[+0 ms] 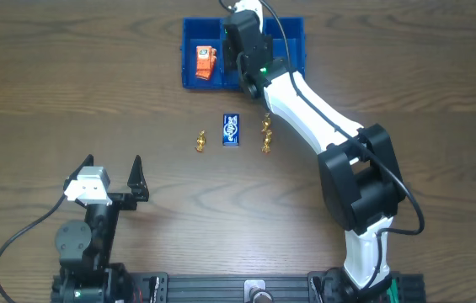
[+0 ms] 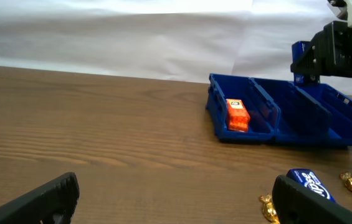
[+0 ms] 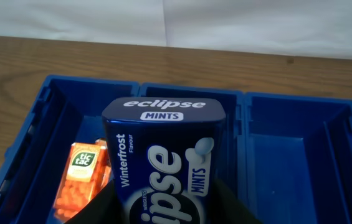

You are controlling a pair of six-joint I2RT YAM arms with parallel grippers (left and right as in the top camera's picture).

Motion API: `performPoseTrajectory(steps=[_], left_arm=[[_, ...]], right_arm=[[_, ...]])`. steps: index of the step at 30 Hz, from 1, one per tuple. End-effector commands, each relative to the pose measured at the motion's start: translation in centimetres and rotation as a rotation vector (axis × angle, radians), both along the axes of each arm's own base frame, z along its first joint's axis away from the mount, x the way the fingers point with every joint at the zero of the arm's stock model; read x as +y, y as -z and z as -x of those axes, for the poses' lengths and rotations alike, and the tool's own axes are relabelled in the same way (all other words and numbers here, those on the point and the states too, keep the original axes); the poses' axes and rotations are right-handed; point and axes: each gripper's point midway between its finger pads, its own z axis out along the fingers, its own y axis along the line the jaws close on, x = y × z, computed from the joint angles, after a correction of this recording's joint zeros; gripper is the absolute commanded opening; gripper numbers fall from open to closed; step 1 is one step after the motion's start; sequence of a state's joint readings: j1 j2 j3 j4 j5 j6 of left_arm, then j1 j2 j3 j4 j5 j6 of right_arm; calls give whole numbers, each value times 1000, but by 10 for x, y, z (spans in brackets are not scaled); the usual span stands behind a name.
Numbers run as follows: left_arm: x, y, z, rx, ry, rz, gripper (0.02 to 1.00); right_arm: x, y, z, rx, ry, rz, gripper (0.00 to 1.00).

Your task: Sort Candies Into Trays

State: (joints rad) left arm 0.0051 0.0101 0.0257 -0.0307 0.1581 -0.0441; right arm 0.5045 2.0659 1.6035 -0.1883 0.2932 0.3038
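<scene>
One white-lettered blue tin (image 3: 163, 149), clamped by right claw (image 3: 163, 208)

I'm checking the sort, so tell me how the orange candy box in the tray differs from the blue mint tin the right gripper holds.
Colour: the orange candy box is orange; the blue mint tin is dark blue with white print. State: the box rests in an end compartment of the tray; the tin is clamped in the right gripper above the tray. Both are small candy packs.
</scene>
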Motion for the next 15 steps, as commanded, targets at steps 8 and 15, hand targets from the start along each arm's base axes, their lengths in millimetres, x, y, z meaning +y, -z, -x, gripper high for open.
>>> performPoseTrajectory(steps=[8, 15], left_arm=[[-2, 17, 1, 46, 12, -9, 998], [-2, 17, 1, 46, 12, -9, 998]], right_arm=[[-5, -10, -5, -34, 36, -10, 998], [-5, -49, 7, -43, 26, -15, 998]])
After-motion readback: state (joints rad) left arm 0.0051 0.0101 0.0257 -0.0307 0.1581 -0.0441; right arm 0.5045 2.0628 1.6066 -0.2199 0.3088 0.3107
